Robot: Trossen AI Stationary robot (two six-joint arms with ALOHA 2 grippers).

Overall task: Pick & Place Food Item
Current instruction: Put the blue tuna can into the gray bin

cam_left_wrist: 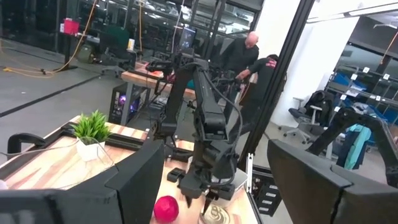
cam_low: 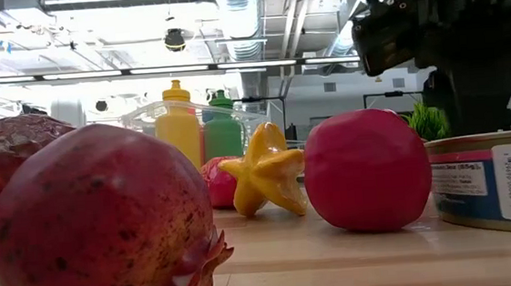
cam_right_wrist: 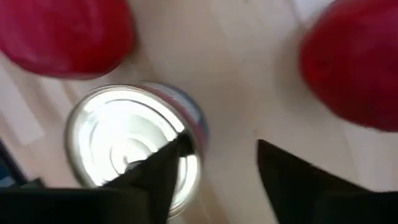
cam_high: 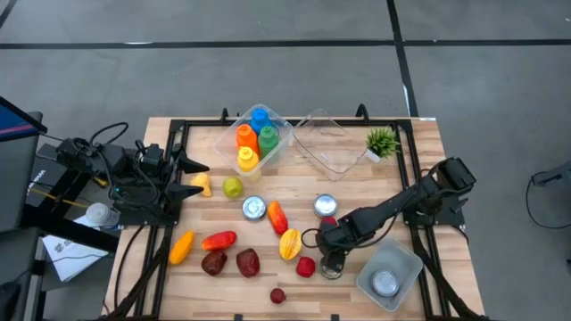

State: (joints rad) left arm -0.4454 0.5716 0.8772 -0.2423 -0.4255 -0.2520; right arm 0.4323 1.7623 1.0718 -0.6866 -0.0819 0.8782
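Pomegranate (cam_low: 97, 219) up close in the low view, resting on the wooden worktop (cam_high: 419, 143). Largest thing over that worktop: right arm (cam_high: 401, 201), reaching past the grey bin (cam_high: 406, 267) to the bin's left-arm side, wrist bent down. Right arm's jaws parted, hanging directly over the tin can (cam_high: 332, 266), one finger (cam_right_wrist: 155, 177) across the can's lid, the other clear of its rim over bare wood; nothing clamped. Left arm (cam_high: 134, 174) well apart from the grey bin, at the worktop's opposite edge; left arm's jaws wide apart and empty. Grey bin itself with a second can (cam_high: 385, 283) inside. Tin can upright on the wood just beside the grey bin, outside it. Red round fruit (cam_high: 306, 266) on the far side of the tin can from the bin, near the can but not touching. Yellow starfruit (cam_high: 290, 242) a little farther from the bin still.
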